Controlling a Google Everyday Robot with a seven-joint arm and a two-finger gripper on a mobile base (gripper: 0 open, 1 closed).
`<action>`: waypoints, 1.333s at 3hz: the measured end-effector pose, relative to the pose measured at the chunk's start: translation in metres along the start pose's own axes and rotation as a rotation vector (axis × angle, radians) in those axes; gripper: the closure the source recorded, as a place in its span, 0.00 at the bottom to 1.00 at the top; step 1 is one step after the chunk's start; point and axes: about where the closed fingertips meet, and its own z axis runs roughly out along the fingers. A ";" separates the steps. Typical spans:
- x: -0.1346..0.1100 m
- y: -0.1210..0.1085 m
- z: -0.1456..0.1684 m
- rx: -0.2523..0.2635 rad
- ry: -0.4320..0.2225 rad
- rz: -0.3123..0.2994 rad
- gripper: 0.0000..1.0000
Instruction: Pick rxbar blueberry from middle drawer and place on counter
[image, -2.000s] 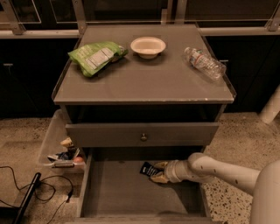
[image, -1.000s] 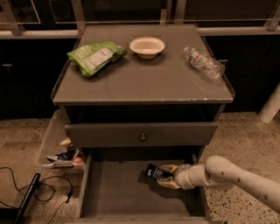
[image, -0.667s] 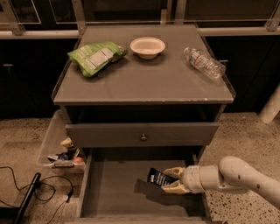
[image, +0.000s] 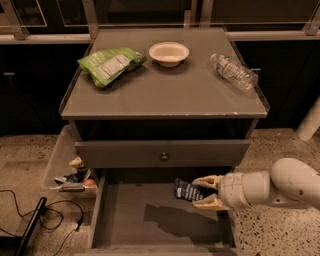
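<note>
The rxbar blueberry (image: 187, 190), a dark navy wrapper with white lettering, is held in my gripper (image: 204, 191) above the floor of the open middle drawer (image: 125, 210). Its shadow falls on the drawer floor below. My gripper comes in from the right on a white arm (image: 280, 187), and its tan fingers (image: 207, 181) are shut on the bar's right end. The grey counter (image: 165, 92) is above, at the top of the cabinet.
On the counter lie a green snack bag (image: 109, 64), a white bowl (image: 169, 52) and a clear plastic bottle (image: 233, 71). A shut drawer front with a round knob (image: 163, 156) sits just above the open drawer. A side tray of small items (image: 70, 176) hangs at the left. Cables lie on the floor.
My gripper has lifted the bar off the drawer floor and drawn it up and to the right; the arm has pulled back toward the right.
</note>
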 end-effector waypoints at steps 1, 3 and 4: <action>-0.074 -0.034 -0.047 0.084 0.112 -0.122 1.00; -0.093 -0.030 -0.054 0.091 0.117 -0.170 1.00; -0.179 -0.035 -0.082 0.119 0.150 -0.352 1.00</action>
